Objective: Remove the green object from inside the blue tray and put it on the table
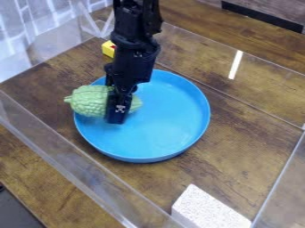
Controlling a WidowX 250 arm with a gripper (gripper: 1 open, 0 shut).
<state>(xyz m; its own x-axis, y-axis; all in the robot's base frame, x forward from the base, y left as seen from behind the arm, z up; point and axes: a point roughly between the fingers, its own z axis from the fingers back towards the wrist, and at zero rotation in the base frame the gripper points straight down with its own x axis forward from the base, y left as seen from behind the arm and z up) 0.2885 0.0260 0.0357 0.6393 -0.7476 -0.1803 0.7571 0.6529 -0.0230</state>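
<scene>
The green object, a knobbly light green lump, hangs over the left rim of the blue tray, partly above the table. My gripper comes down from above on a black arm and is shut on the lump's right end. One dark finger shows in front of the lump; the other is hidden behind it. I cannot tell whether the lump touches the rim.
A yellow block sits behind the arm at the tray's far edge. A white spongy block lies at the front. Clear acrylic walls edge the table at the front and left.
</scene>
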